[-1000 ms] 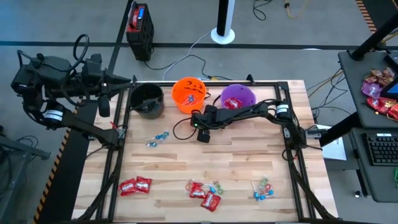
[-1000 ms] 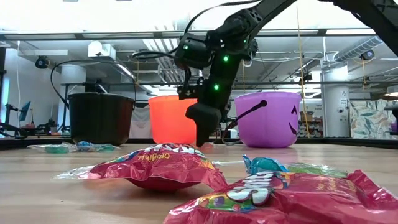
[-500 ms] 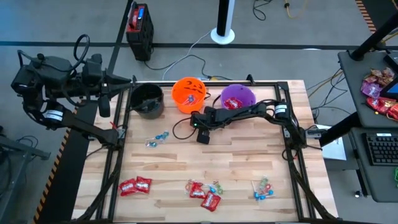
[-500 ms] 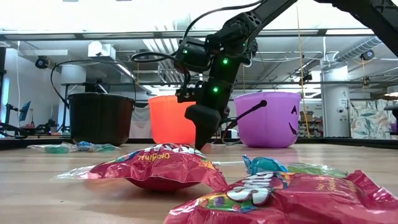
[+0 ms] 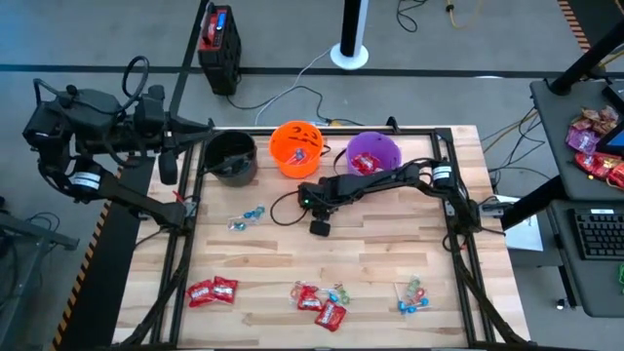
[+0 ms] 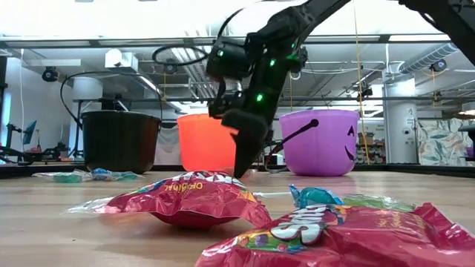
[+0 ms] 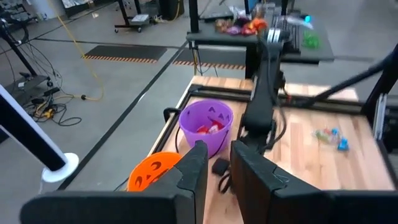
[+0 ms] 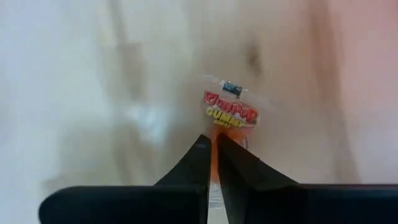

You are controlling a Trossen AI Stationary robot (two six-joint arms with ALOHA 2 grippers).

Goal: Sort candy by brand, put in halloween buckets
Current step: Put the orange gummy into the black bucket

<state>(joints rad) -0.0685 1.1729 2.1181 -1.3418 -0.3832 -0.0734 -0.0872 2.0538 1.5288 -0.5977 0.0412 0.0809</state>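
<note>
My right gripper points steeply down at the table's middle, in front of the orange bucket, and is shut on a small orange sweet with a red label. The black bucket and the purple bucket stand on either side of the orange one along the far edge. Red packets lie in the purple bucket. My left gripper hangs high off the table's left edge, open with nothing between its fingers. My right gripper pinches the sweet's lower end between its two fingertips, coming from above and slanting down. The labelled part and clear wrapper stick out beyond the tips. Whether the sweet is clear of the table I cannot tell.
Blue twist-wrapped pieces lie left of my right gripper. Along the near edge lie red packets, a mixed heap of red packets and blue pieces, and lollipops. A black cable loops in the air above the table by my right arm.
My right gripper's tip has swung a little toward the table's near edge, and the hand has tipped into a slant. The buckets and the other candy have stayed where they were.
</note>
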